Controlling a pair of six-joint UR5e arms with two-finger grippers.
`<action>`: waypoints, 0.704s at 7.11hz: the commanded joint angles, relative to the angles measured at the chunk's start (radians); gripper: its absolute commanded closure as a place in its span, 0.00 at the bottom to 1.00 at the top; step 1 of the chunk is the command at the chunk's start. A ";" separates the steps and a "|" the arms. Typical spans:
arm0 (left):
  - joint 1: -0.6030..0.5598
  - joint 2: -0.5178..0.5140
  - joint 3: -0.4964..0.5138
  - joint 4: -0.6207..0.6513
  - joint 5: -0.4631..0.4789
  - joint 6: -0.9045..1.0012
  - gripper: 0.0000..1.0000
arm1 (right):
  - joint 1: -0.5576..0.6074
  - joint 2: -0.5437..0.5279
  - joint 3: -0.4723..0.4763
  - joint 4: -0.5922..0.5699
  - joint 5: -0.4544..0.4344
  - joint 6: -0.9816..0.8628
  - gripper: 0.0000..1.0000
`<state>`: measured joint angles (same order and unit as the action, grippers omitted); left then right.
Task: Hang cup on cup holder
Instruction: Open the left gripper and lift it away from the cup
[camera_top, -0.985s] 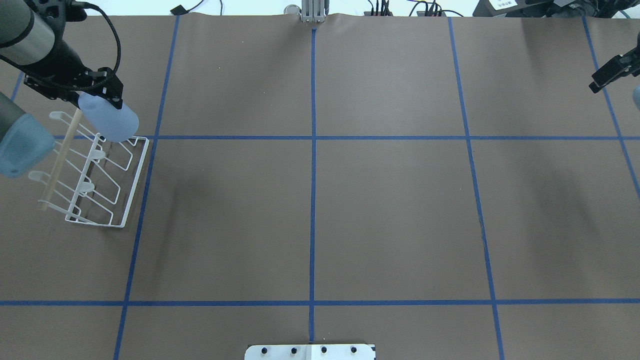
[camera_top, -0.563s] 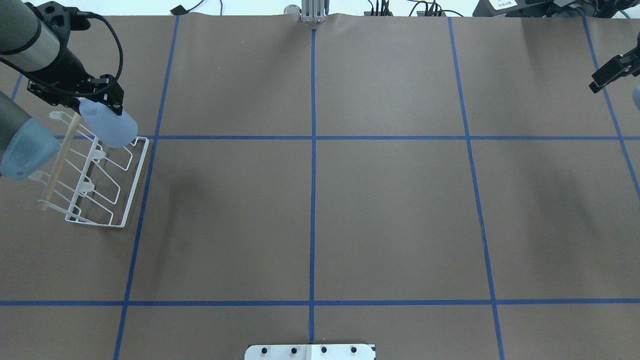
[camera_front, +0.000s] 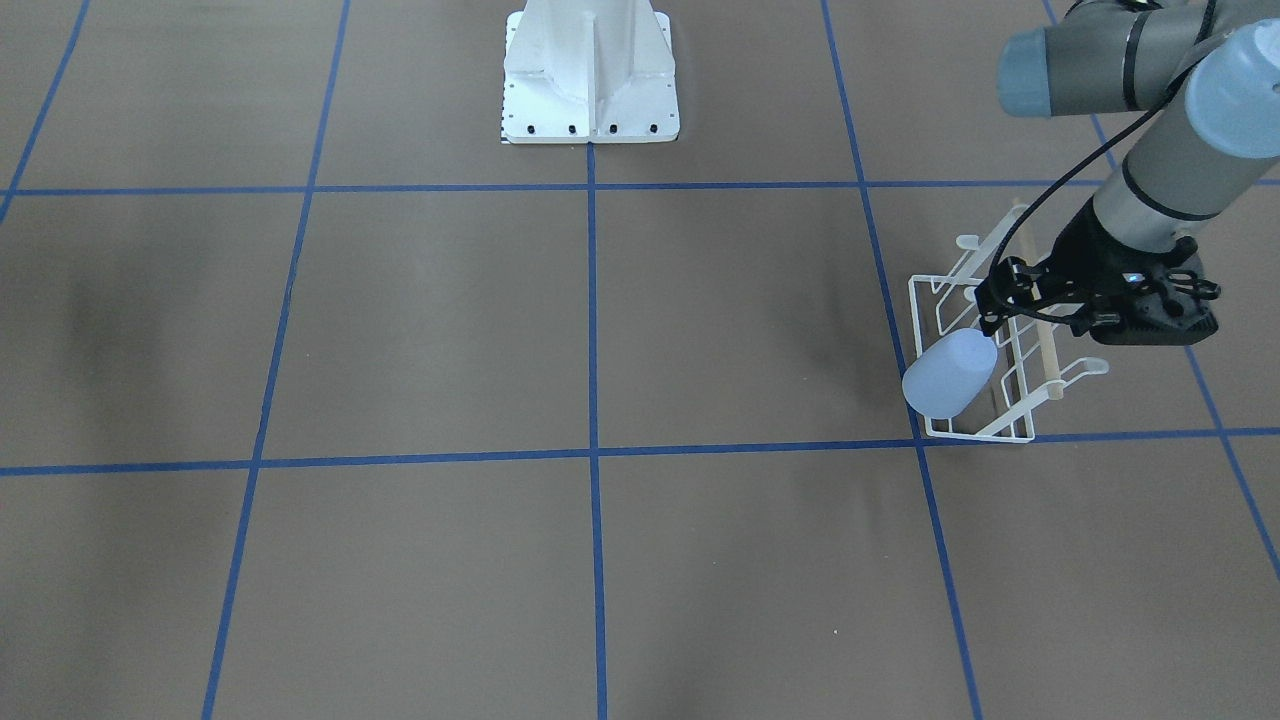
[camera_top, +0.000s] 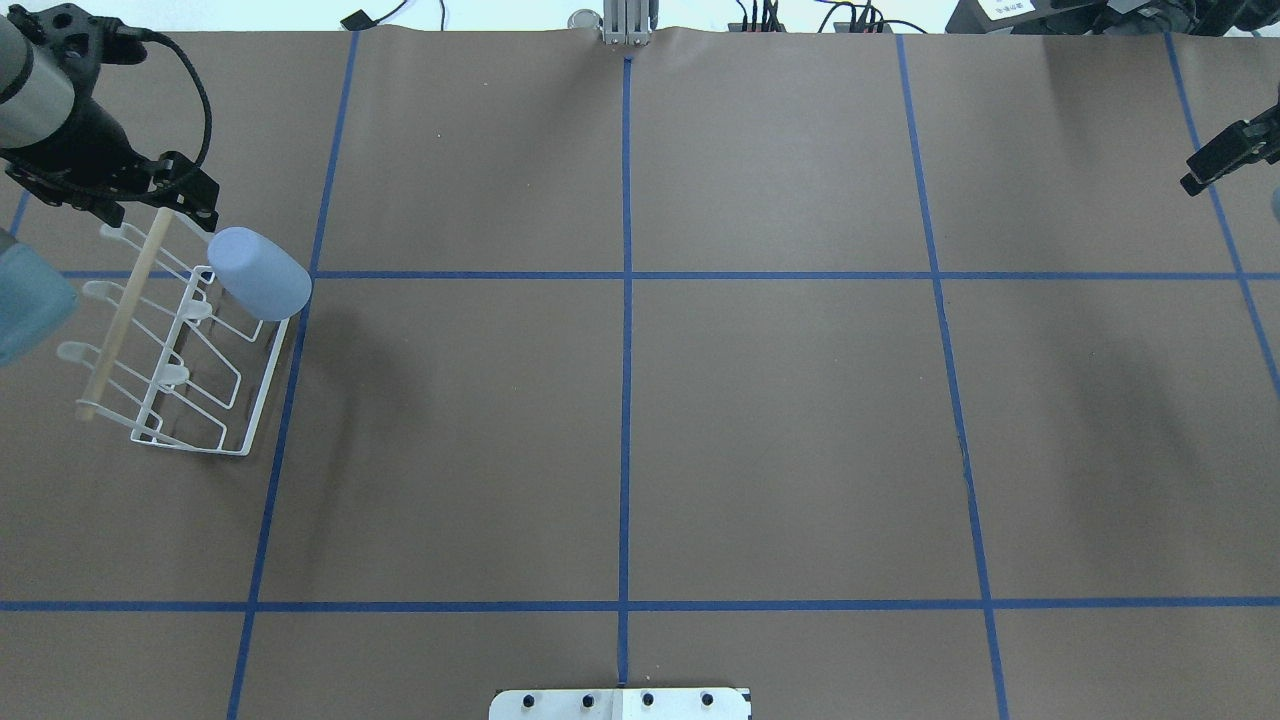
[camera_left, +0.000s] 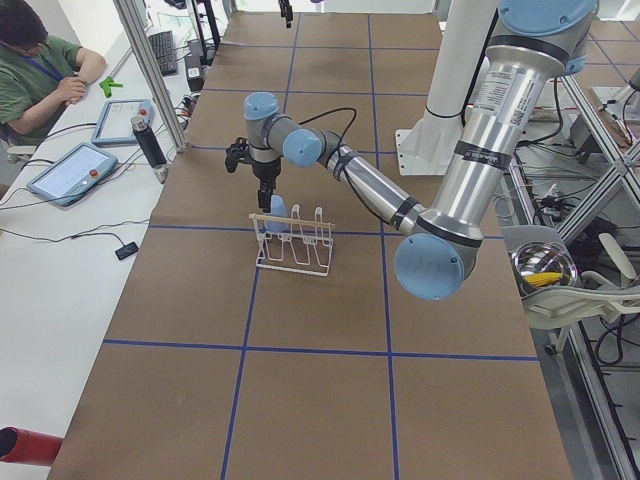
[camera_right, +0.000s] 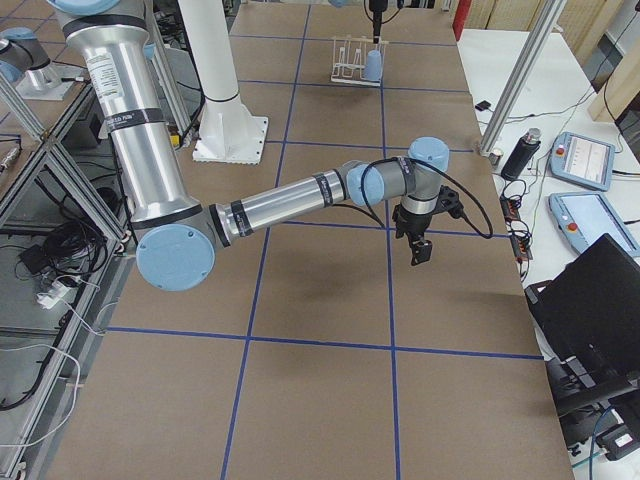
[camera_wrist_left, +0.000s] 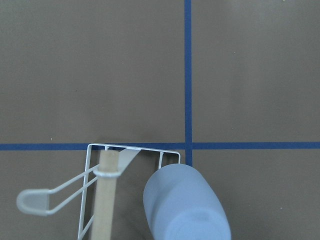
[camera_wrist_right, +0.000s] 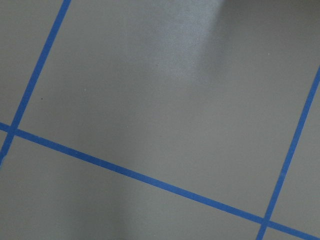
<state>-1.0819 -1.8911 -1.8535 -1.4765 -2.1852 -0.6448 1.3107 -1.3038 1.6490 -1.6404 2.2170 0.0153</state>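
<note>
The pale blue cup sits upside down and tilted on a prong at the far right corner of the white wire cup holder. It also shows in the front view and the left wrist view. The rack's wooden rod runs along its left side. My left gripper is open and empty, just behind and left of the cup, apart from it. My right gripper hangs at the far right edge, is open and holds nothing.
The brown table is marked by blue tape lines. The robot's white base plate is at the near edge. Cables and equipment line the far edge.
My left gripper has let go of the cup and drawn back to the left. The cup has settled onto the rack's far right prong. The right arm has barely moved.
</note>
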 joint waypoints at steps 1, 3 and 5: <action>-0.067 0.077 -0.009 -0.002 -0.002 0.148 0.02 | -0.001 -0.047 -0.018 0.004 -0.011 -0.004 0.00; -0.249 0.162 0.023 0.001 -0.014 0.377 0.02 | 0.045 -0.067 -0.025 0.001 0.009 0.006 0.00; -0.408 0.165 0.138 0.007 -0.048 0.498 0.02 | 0.123 -0.118 -0.029 0.001 0.088 -0.006 0.00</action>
<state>-1.3798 -1.7367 -1.7855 -1.4720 -2.2067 -0.2406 1.3820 -1.3933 1.6236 -1.6394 2.2614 0.0175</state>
